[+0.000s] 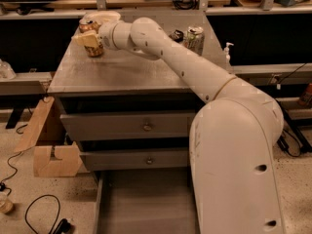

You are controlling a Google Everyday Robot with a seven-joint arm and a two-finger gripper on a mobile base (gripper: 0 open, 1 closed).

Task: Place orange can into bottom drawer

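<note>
The orange can [94, 47] stands upright at the back left of the grey cabinet top [126, 72]; its silver top shows just above the gripper. My gripper [89, 37] is at the can, open, with one cream finger [86, 39] across the can's near side, so the can's middle is hidden. The can still rests on the cabinet top. The bottom drawer [146, 204] is pulled out below, a shallow grey tray with nothing showing in it. My arm reaches from the lower right across the cabinet top.
A white-and-green can [195, 39] stands at the back right of the top. A pale dish [103, 17] sits behind the gripper. Two upper drawers with knobs [146, 126] are shut. A cardboard piece [51, 147] leans left of the cabinet. Cables lie on the floor.
</note>
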